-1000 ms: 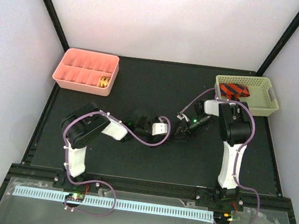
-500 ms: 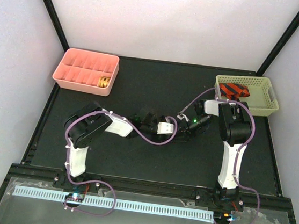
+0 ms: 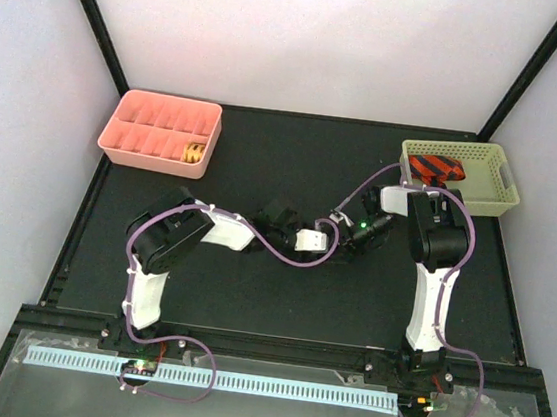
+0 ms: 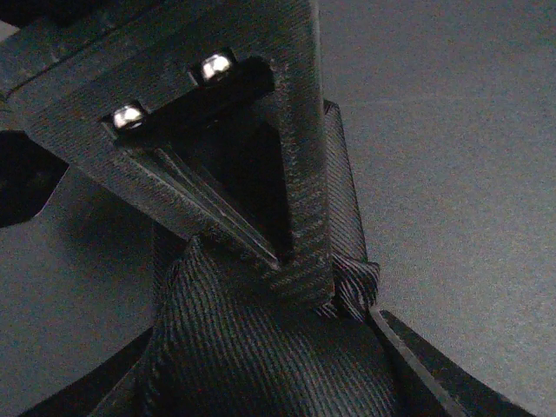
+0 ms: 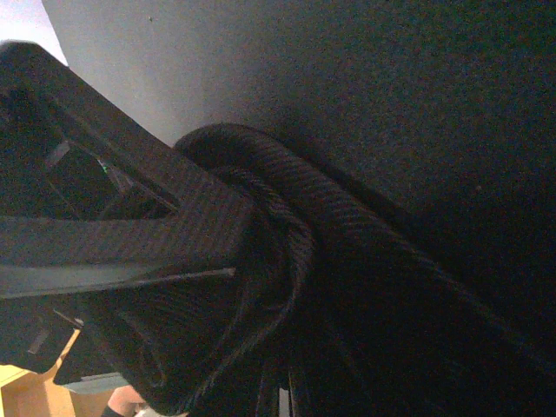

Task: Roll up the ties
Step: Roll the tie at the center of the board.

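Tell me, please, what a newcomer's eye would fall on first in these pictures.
Mid-table, the left arm and right arm meet with their jaws on a bunched black tie. A pink divided tray at the far left holds one rolled yellowish tie, and a pale green basket at the far right holds a red-and-navy striped tie.

Black twill-ribbed tie (image 4: 261, 365) — pink tray (image 3: 148, 161), pale-green basket (image 3: 490, 203), red-and-navy striped tie (image 3: 434, 168)
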